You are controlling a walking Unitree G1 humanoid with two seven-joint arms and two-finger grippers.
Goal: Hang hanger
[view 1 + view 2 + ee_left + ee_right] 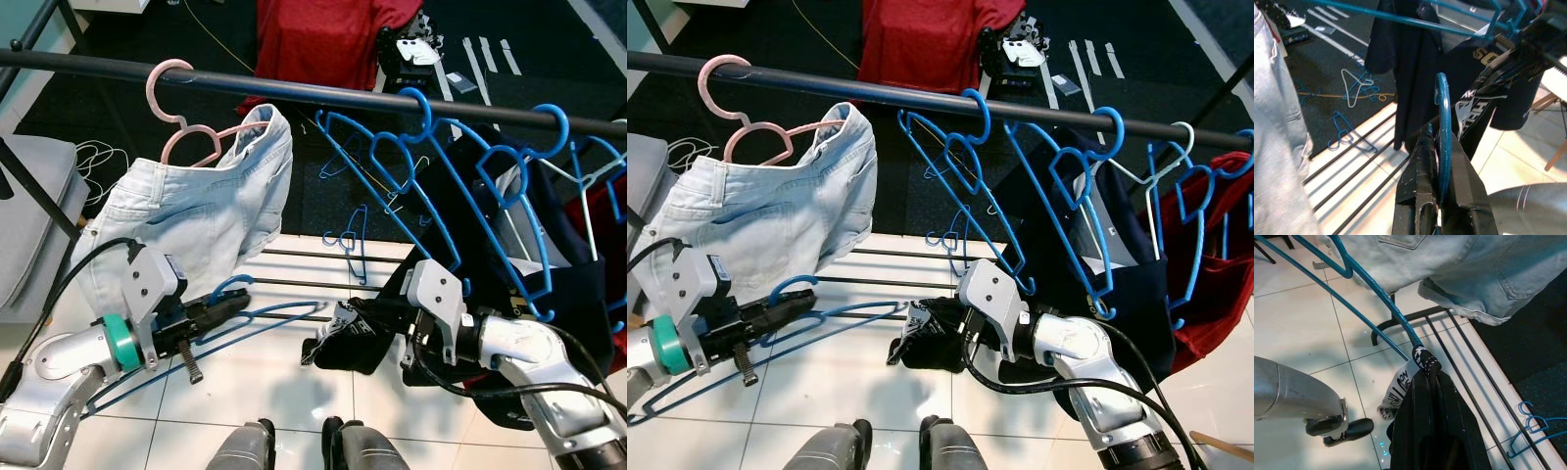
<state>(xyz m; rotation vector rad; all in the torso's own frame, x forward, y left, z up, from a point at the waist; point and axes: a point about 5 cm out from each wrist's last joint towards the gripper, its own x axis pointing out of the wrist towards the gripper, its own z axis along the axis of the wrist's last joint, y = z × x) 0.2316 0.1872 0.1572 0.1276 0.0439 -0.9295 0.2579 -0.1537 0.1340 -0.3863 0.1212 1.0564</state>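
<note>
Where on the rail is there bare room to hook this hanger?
Bare rail lies between the pink hanger carrying the jeans and the first blue hook. Rightward, blue hangers crowd closely. Left gripper holds the blue hanger.

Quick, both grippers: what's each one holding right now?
Left gripper: shut on the blue plastic hanger, near its hook.
Right gripper: shut on the black printed garment.
</note>
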